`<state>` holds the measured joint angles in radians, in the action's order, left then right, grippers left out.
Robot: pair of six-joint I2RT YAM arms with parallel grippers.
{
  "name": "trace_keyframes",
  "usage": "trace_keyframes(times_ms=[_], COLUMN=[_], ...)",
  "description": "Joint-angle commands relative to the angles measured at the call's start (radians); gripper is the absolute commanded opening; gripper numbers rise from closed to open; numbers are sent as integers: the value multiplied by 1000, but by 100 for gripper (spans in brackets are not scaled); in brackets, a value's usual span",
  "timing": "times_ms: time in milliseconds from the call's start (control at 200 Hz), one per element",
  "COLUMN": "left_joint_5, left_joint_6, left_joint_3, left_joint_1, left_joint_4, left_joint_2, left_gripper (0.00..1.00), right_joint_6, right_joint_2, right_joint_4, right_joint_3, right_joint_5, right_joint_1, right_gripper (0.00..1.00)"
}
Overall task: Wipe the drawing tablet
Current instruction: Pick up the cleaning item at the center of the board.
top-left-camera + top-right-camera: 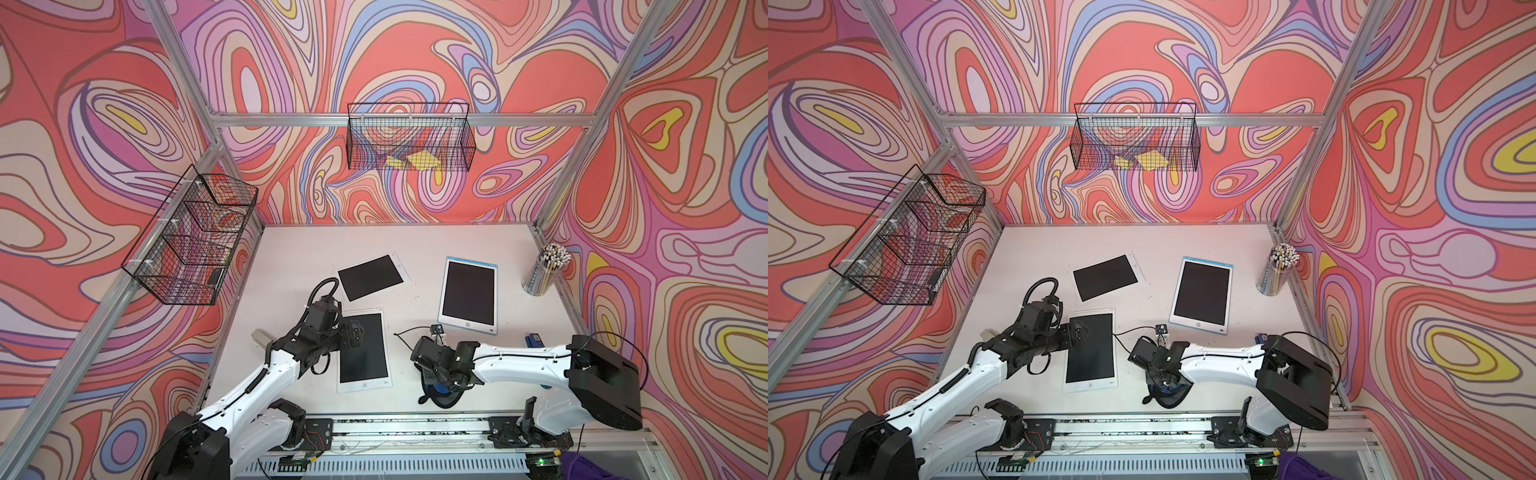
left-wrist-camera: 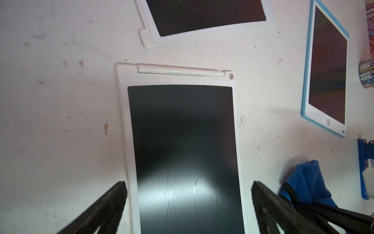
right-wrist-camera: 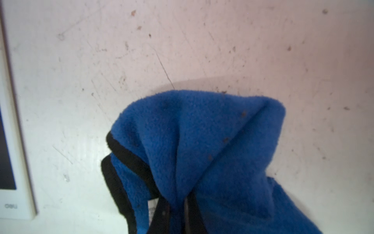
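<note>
A white-framed drawing tablet (image 1: 365, 357) (image 2: 182, 129) lies near the table's front, its dark screen marked with thin scribbles (image 2: 172, 194). My left gripper (image 2: 188, 184) (image 1: 356, 333) hovers over its left part, open, with one finger on each side of the screen and nothing between them. To the tablet's right, a blue cloth with black trim (image 3: 192, 131) (image 1: 441, 391) (image 2: 303, 182) is bunched on the table. My right gripper (image 3: 185, 204) (image 1: 436, 380) points down into it, shut on a fold of the cloth.
A second white tablet (image 1: 370, 276) lies tilted behind the first. A blue-rimmed tablet (image 1: 468, 297) lies at the right. A cup of pencils (image 1: 546, 272) stands by the right edge, with a small blue object (image 1: 533, 340) nearer. Wire baskets (image 1: 409, 137) hang on the walls.
</note>
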<state>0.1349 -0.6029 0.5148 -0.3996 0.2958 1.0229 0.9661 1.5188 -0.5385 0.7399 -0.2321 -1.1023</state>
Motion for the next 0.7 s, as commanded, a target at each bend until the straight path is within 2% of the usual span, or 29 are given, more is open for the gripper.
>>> trace_keyframes(times_ms=[0,245,461,696], left_joint_5=[10,46,76,95], left_joint_6=[-31,-51,-75,-78], left_joint_3=[21,10,-75,-104], left_joint_1=[18,24,24,25], left_joint_4=[46,67,73,45], left_joint_2=[14,31,-5,5], left_gripper=[99,99,98,93], right_joint_6=[-36,-81,-126,-187], right_joint_2=[118,157,11,-59], right_joint_4=[48,37,11,100], right_joint_3=[-45,25,74,76], right_joint_5=[117,74,38,167], right_joint_1=[-5,-5,16,118], right_gripper=[0,0,0,0])
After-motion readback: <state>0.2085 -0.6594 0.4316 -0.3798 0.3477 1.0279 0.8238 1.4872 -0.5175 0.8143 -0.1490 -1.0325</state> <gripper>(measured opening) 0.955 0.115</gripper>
